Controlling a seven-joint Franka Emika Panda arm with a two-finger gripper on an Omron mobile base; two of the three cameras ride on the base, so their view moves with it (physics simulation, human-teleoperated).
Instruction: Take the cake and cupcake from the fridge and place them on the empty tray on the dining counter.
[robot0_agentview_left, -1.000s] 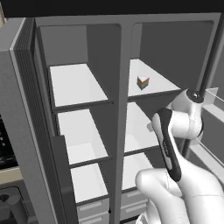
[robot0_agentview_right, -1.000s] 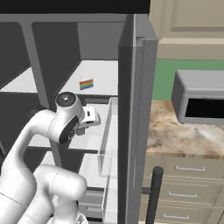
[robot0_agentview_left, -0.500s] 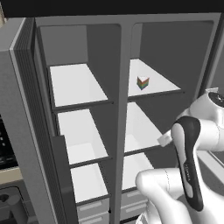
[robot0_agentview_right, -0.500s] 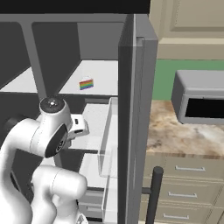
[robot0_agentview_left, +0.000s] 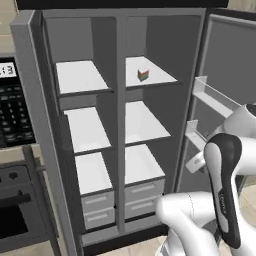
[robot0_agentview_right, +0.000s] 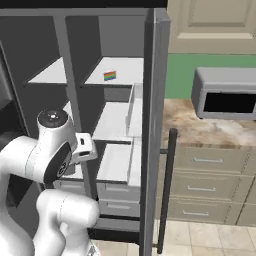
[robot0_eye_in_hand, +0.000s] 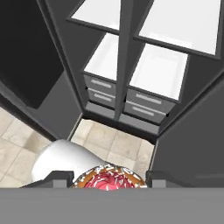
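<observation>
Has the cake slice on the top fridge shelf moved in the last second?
No. The cake slice sits at the same spot on the upper right shelf, right of the fridge's centre divider.

Glossy white rounded arm (robot0_agentview_left: 200, 220) with dark joints.

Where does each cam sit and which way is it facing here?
Left base view: behind the arm on its left, facing the open fridge; the white arm rises at lower right.
Right base view: behind on its right, looking past the fridge door edge to the microwave; the arm rises at lower left.
Hand view: on the hand, aimed down at the fridge drawers and floor; the gripper holds the cupcake between its tips.
Shared: both base views show the cake on the top right shelf.
</observation>
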